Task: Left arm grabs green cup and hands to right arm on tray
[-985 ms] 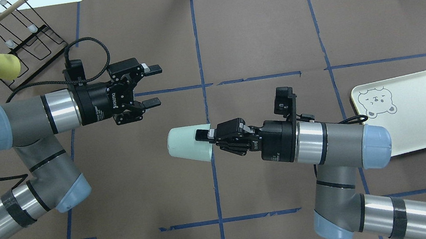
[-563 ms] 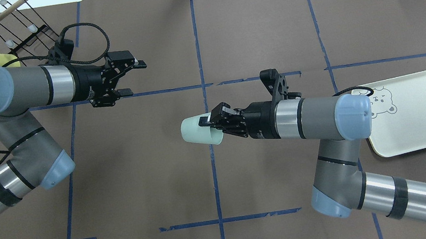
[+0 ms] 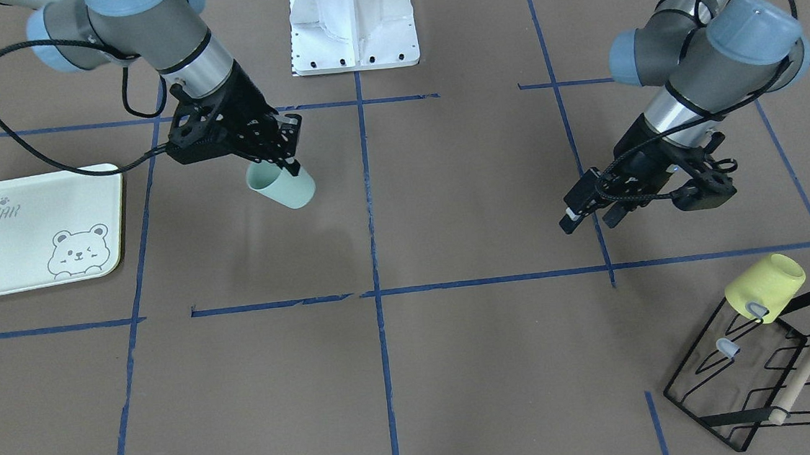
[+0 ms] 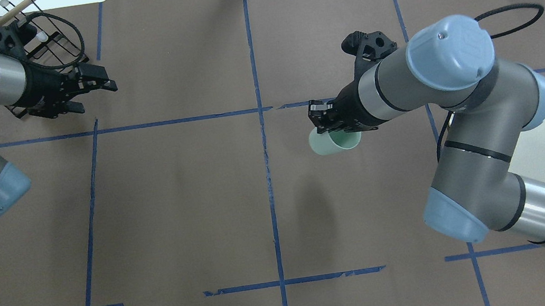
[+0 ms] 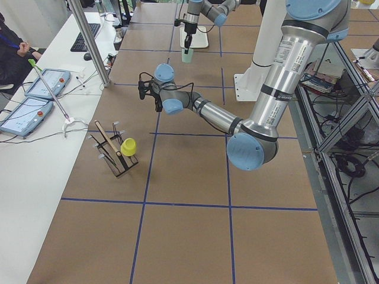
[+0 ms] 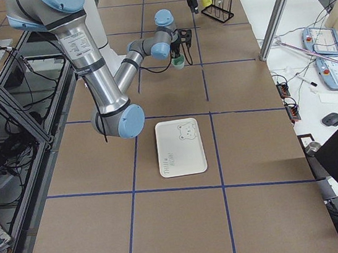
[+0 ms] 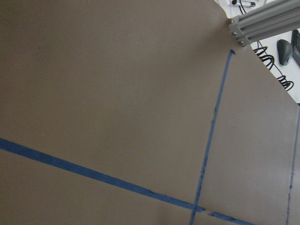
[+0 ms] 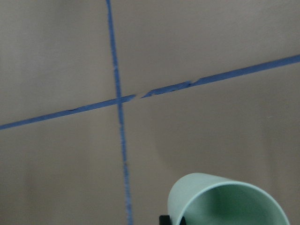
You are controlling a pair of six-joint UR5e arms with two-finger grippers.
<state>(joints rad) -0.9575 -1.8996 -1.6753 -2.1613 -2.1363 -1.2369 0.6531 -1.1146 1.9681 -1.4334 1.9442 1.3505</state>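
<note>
Currently right end effector [image 3: 290, 165] pinches green cup [image 3: 285, 188] by its rim, tilted, above the surface [image 3: 445, 181] near the tray [image 3: 9, 244]; left end effector [image 3: 587, 220], far from tray, fingers apart, empty.

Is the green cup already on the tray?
No, the right claw holds the cup in the air over the table, well apart from the tray.
</note>
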